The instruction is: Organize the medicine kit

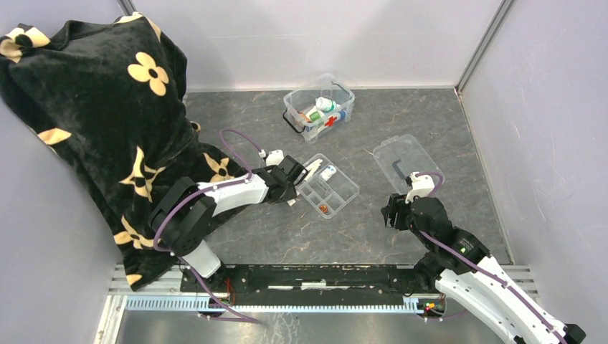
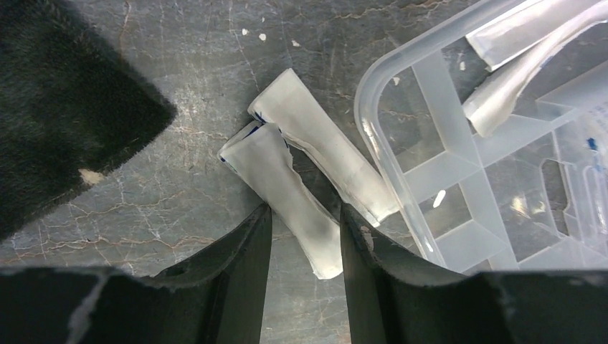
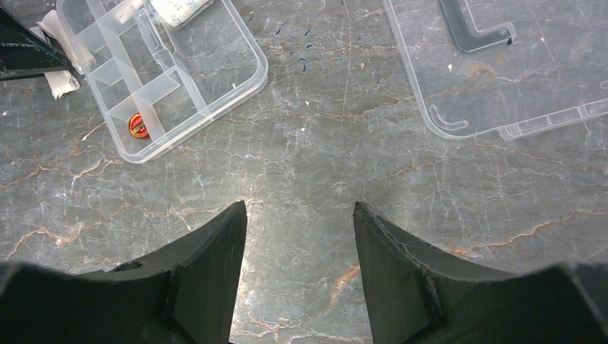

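Observation:
The medicine kit [image 1: 319, 107], a clear box with a red cross, stands open at the back with several items inside. My left gripper [image 1: 301, 172] is at the left edge of the shallow divided tray [image 1: 337, 190]. In the left wrist view the left gripper [image 2: 306, 209] is part open around the lower end of a white packet [image 2: 287, 186] that lies on the table. A second white packet [image 2: 323, 147] lies against it, beside the tray rim [image 2: 369, 107]. My right gripper [image 1: 393, 213] is open and empty above bare table, as the right wrist view [image 3: 300, 208] shows.
The flat clear lid [image 1: 405, 159] with a black handle [image 3: 473, 29] lies right of the tray. The tray [image 3: 215, 43] holds a small red round item [image 3: 138, 125], a white tube [image 3: 176, 8] and more packets [image 2: 502, 93]. A black flowered blanket [image 1: 107, 107] covers the left side.

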